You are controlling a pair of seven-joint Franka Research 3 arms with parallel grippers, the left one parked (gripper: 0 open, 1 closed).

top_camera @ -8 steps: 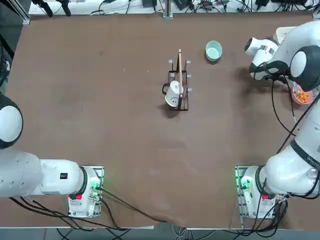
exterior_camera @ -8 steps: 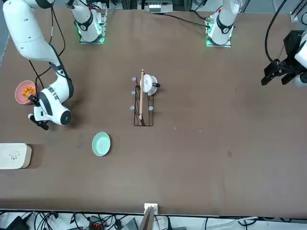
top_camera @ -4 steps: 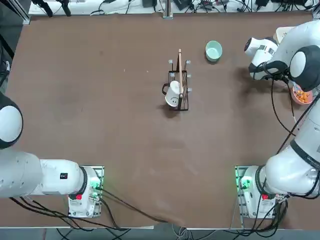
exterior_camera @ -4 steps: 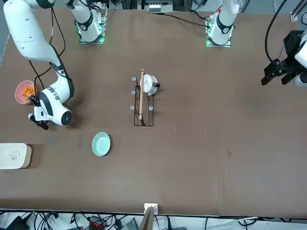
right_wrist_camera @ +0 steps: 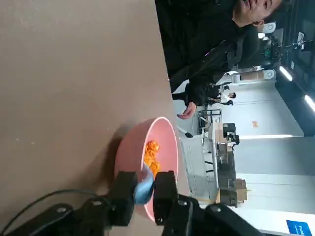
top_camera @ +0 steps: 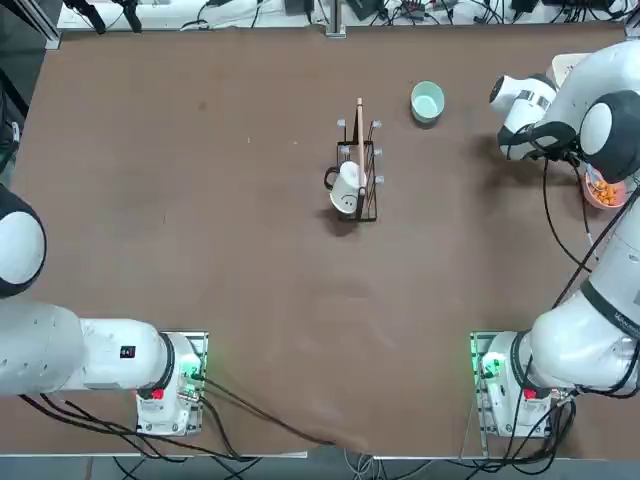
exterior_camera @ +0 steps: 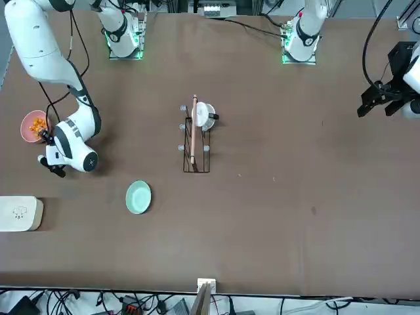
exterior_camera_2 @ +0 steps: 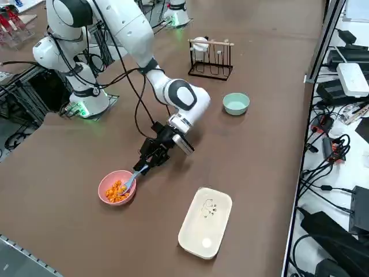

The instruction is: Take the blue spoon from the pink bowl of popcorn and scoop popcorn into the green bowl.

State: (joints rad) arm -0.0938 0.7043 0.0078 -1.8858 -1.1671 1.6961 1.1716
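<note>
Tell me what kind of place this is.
Probably a robotics lab: a robot arm bolted to a big table, its right gripper at a pink bowl, with tangled cables alongside.

Pink bowl (exterior_camera_2: 102, 187), orange popcorn (exterior_camera_2: 117, 192).

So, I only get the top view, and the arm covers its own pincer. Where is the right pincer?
Observer: In the right side view, the right pincer is beside the pink bowl, at the blue spoon's handle.

Operator: Anything between its fingertips?

Observer: The wrist view shows the spoon filling the gap there.

Operator: And that cream edge behind the arm?

Observer: A rounded cream box, with a small drawing on its face.
</note>
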